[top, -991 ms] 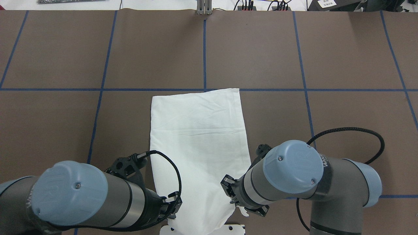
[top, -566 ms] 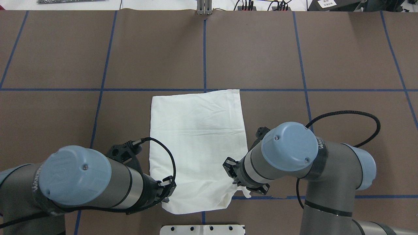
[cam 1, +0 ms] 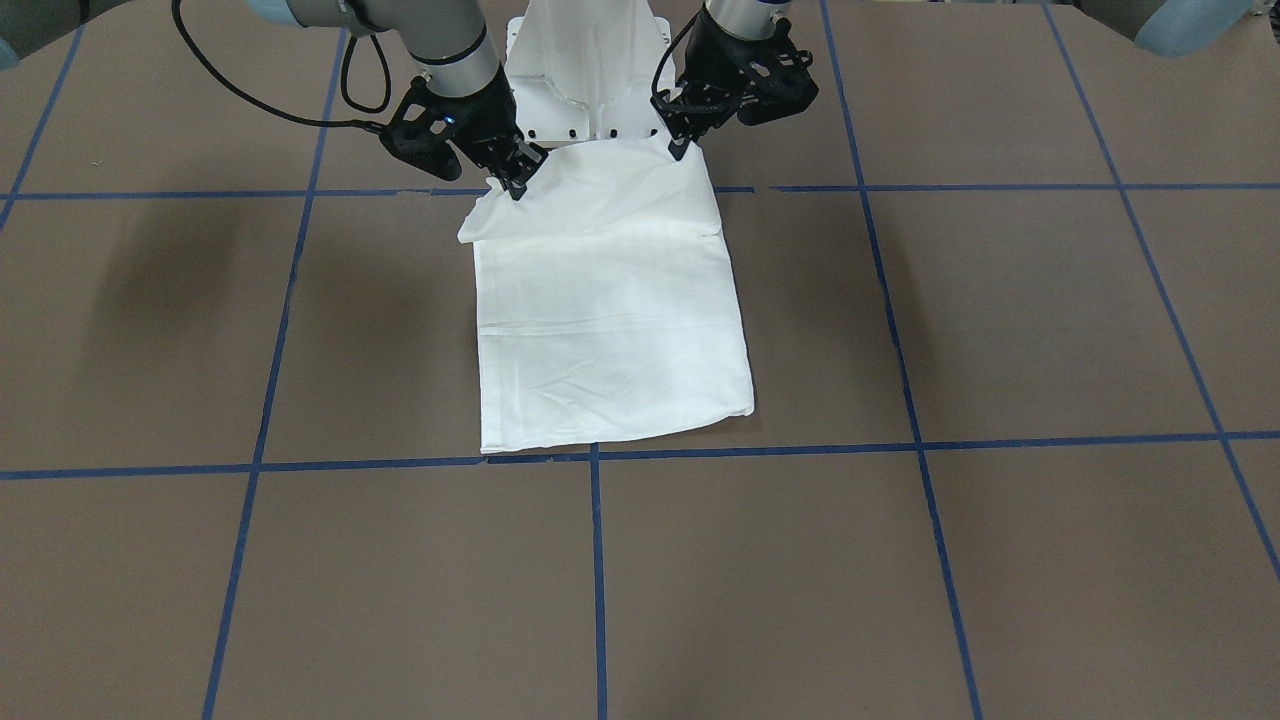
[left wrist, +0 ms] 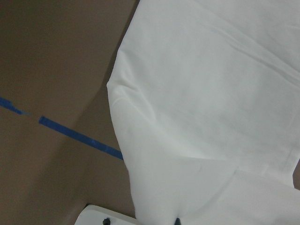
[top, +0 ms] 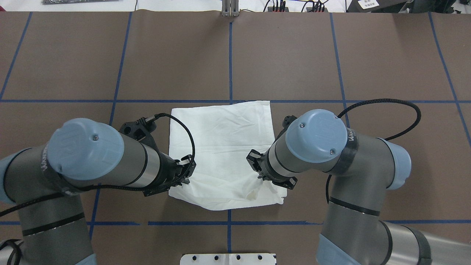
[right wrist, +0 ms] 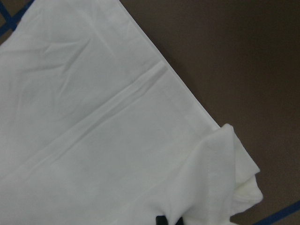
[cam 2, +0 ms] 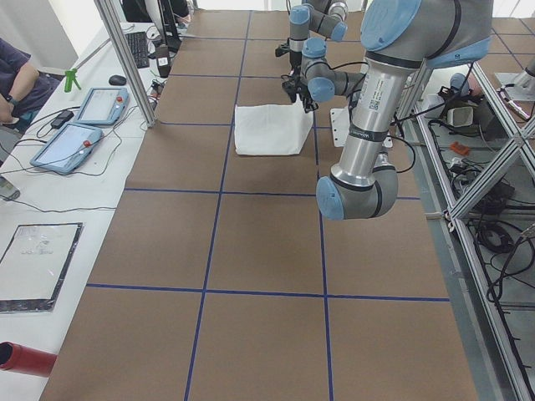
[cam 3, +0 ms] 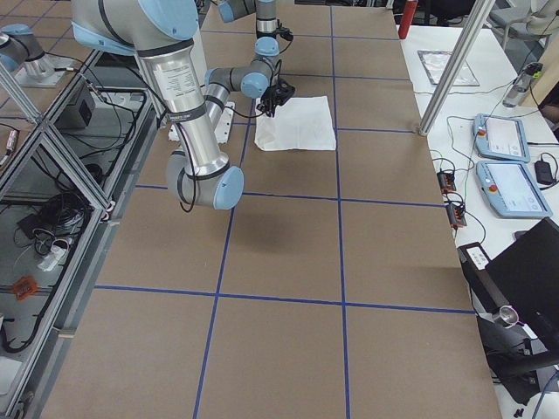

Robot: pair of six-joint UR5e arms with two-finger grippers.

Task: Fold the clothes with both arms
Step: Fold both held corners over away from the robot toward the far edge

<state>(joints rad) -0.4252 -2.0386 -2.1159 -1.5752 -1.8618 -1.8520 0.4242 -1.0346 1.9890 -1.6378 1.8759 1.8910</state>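
The clothes [top: 220,143] are one white shirt folded into a long rectangle on the brown table, also seen in the front view [cam 1: 610,330]. Its end nearest the robot is raised and curls over the flat part. My left gripper [top: 183,177] is shut on the left corner of that raised end, which the front view shows at the gripper [cam 1: 681,150]. My right gripper [top: 262,177] is shut on the other corner [cam 1: 516,187], where the cloth bunches. Both wrist views are filled with white cloth [left wrist: 206,117] [right wrist: 103,140]. No print or collar shows.
The white pedestal plate [top: 228,258] sits at the table's near edge behind the grippers. Blue tape lines [top: 230,62] divide the brown surface. Beyond the far edge lie tablets [cam 2: 100,104], and a person's arm [cam 2: 21,79] rests there.
Both grippers have moved away from the robot base toward mid-table, still shut on the shirt's near end. That end has come off the pedestal plate and now overlaps the flat part.
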